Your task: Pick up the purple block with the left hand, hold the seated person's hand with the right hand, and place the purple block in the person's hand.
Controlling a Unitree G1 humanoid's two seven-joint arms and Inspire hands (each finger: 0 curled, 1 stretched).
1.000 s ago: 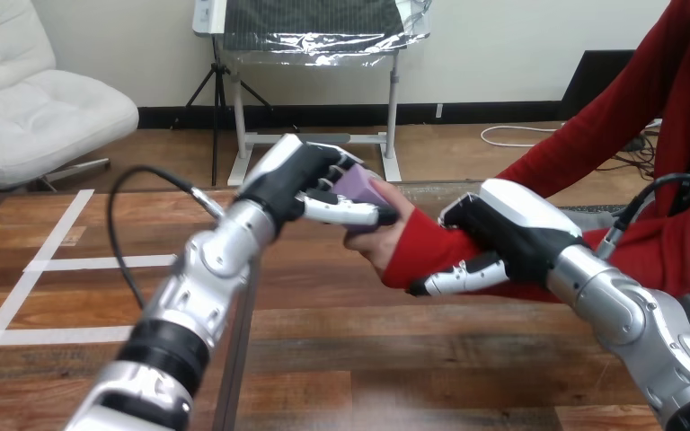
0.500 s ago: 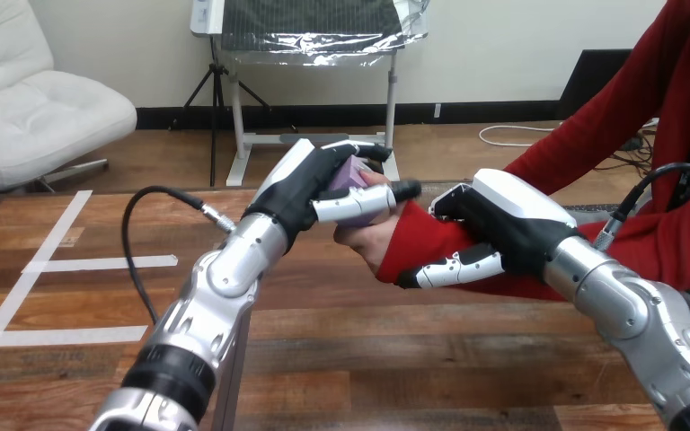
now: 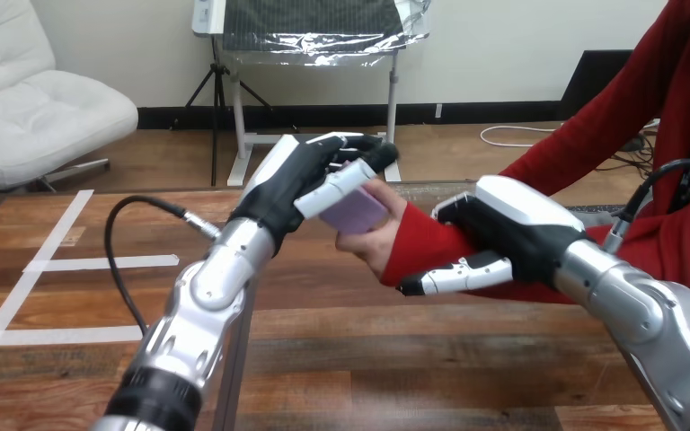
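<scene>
The purple block (image 3: 356, 214) lies in the person's hand (image 3: 379, 241), which is held out over the table from the right. My left hand (image 3: 298, 182) is just left of and above the block, fingers and thumb stretched out over it, no longer closed round it. My right hand (image 3: 508, 226) sits over the person's red-sleeved wrist (image 3: 415, 246), with its thumb (image 3: 454, 276) stretched out along the near side of the sleeve and its fingers wrapped over the top, out of sight.
The wooden table (image 3: 368, 350) carries white tape lines (image 3: 99, 263) at the left. A black cable (image 3: 135, 208) loops off my left forearm. The person's red-sleeved arm crosses the table's right side.
My left hand has opened off the purple block; its thumb and fingers have lifted. The block now rests lower, in the person's palm. My right hand stays on the wrist.
</scene>
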